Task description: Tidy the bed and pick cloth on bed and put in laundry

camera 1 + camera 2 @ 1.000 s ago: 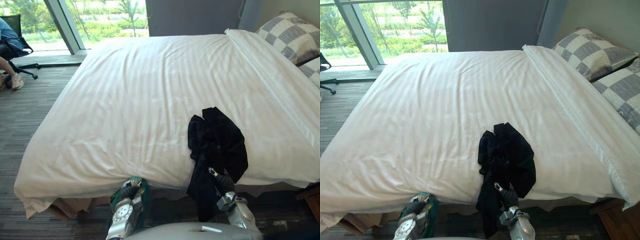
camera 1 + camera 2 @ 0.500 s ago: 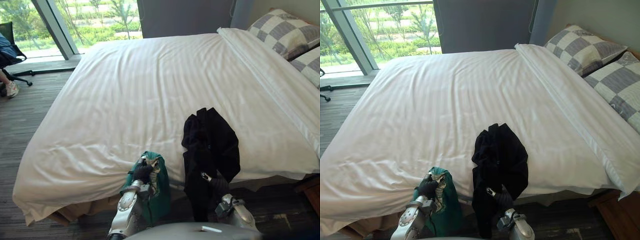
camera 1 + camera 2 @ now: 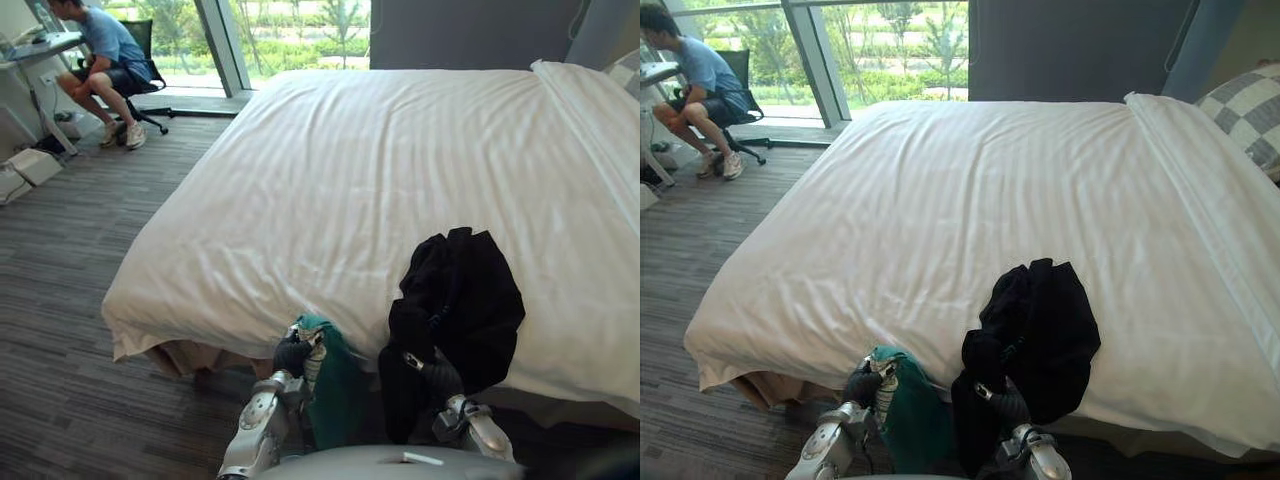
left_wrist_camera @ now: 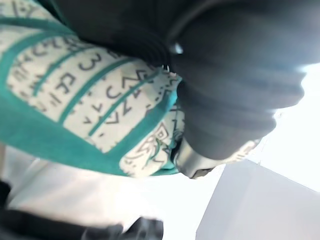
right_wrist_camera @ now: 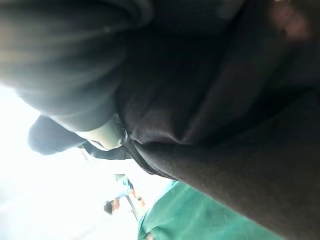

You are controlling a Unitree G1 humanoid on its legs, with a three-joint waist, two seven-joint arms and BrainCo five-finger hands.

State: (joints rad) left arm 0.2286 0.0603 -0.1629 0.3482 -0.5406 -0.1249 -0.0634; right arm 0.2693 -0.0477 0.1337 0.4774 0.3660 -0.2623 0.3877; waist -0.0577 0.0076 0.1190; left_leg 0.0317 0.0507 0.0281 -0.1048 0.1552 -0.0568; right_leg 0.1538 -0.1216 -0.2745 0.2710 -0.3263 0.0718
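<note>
A black cloth [image 3: 460,300] lies bunched on the near edge of the white bed [image 3: 380,170] and hangs down over its side. My right hand [image 3: 438,378] is curled into the hanging part, and the dark fabric [image 5: 210,100] wraps over its fingers in the right wrist view. A green patterned cloth [image 3: 330,385] hangs in front of the bed's edge, held up by my left hand [image 3: 293,352]. The left wrist view shows the teal and white print [image 4: 85,95] gripped under the curled fingers.
A person [image 3: 95,55] sits on an office chair at a desk [image 3: 40,50] by the window at far left. Grey carpet [image 3: 70,300] runs along the bed's left side. A checked pillow [image 3: 1245,110] lies at the bed's right end.
The camera has swung left, bringing the seated person into view. Both hands still hold their cloths; the black cloth has slid a little nearer the bed's edge.
</note>
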